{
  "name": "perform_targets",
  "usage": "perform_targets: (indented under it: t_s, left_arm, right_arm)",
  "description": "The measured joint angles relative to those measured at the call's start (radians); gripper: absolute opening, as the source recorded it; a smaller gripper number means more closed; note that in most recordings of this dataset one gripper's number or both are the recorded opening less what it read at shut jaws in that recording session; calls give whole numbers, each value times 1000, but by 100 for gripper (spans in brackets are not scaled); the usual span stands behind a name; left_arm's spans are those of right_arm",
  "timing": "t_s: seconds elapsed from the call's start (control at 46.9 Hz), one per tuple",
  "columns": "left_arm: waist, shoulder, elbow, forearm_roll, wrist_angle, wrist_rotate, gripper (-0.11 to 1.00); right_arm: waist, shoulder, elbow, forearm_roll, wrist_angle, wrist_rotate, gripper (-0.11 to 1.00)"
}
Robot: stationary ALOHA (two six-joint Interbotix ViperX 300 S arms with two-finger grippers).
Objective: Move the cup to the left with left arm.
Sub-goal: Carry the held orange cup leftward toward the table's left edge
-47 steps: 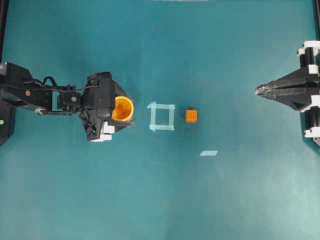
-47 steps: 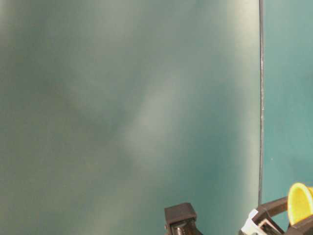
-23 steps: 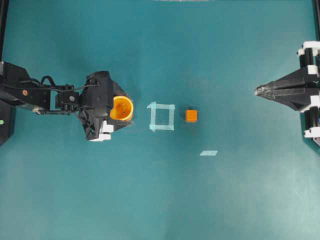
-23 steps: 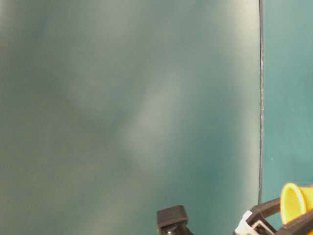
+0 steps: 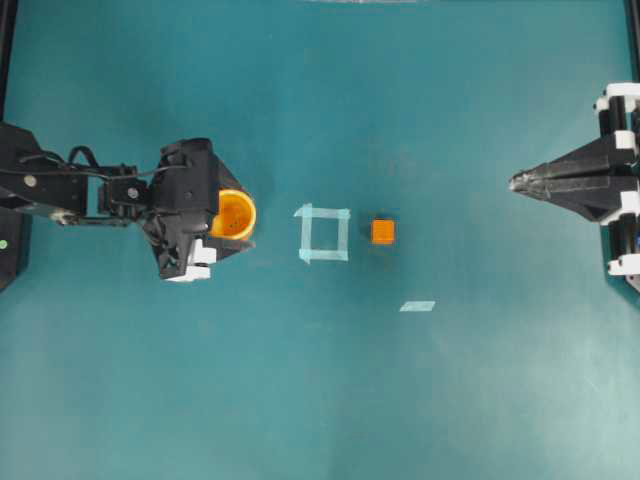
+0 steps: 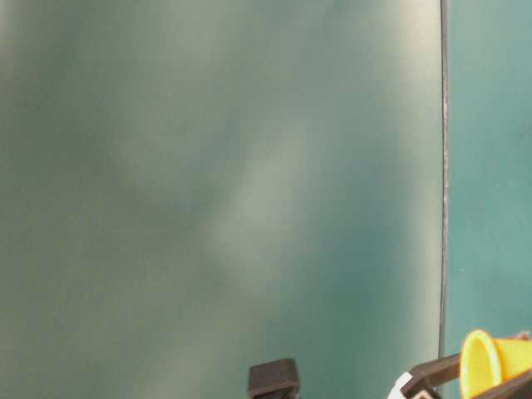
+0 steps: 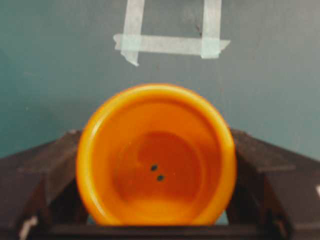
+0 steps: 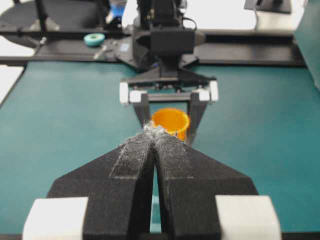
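The cup (image 5: pixel 234 214) sits left of the tape square (image 5: pixel 323 232) on the teal bench (image 5: pixel 400 400), between the fingers of the left end effector (image 5: pixel 228 216), whose jaws stand wide and clasp its sides; whether it rests on the bench or is lifted I cannot tell. The right end effector (image 5: pixel 520 182) is parked at the far right, jaws pressed together, holding nothing.

The cup looks like light, stiff, smooth plastic, so it should slide or lift easily but could slip or tip; a hold low on the wall, across its widest span, seems safest.

The wrist view shows the cup's inside, two dark specks on its bottom. The overhead view alone shows the cube (image 5: pixel 382 231). The table-level view catches the rim and part of the cup's side.
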Motion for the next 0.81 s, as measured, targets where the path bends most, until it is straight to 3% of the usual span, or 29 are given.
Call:
perform_targets:
  t_s: [0.32,0.81]
  left_arm:
    - [0,-80,44,0,9,-21,67]
    - [0,-247,199,0,14,-21,67]
  right_arm:
    - [0,0,-8,0,0,0,0]
    - [0,0,-9,-2,2,3,0]
